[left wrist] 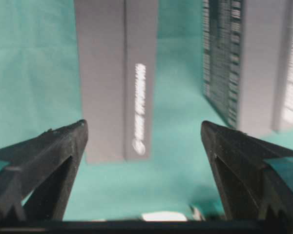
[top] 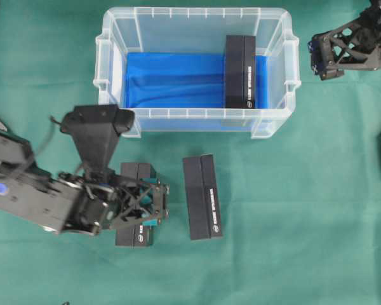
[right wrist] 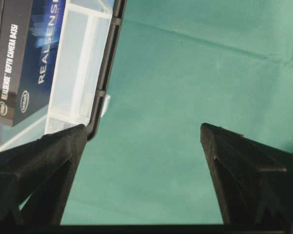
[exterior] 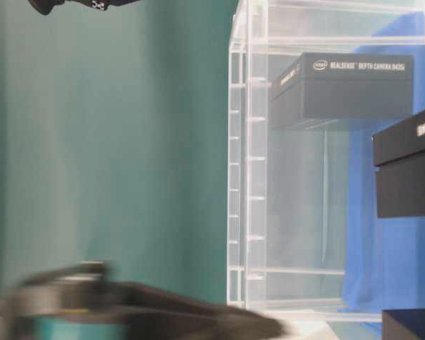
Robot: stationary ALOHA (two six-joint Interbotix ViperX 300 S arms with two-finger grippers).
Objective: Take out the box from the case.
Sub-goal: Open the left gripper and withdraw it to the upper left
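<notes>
Overhead view: green table (top: 317,210) with the case (top: 197,70) near its far edge, middle
Case: clear plastic tub, rimmed, a blue cloth (top: 171,79) lining its bottom
Box in the case (top: 240,72): dark, lying flat at the right end of the tub on the blue cloth; white lettering runs along its side
Box on the table, middle (top: 202,197): dark, flat on the green cover just in front of the tub's near wall, apart from it
Box on the table, left (top: 134,204): dark, partly hidden under the left pincer, well apart from the case
Left pincer (top: 164,204): jaws spread wide over the left box, nothing held; the wrist view shows the box lying between and beyond the two fingertips (left wrist: 63,146), untouched
Right pincer (top: 315,60): beside the tub's right end, outside it, jaws wide apart, empty
</notes>
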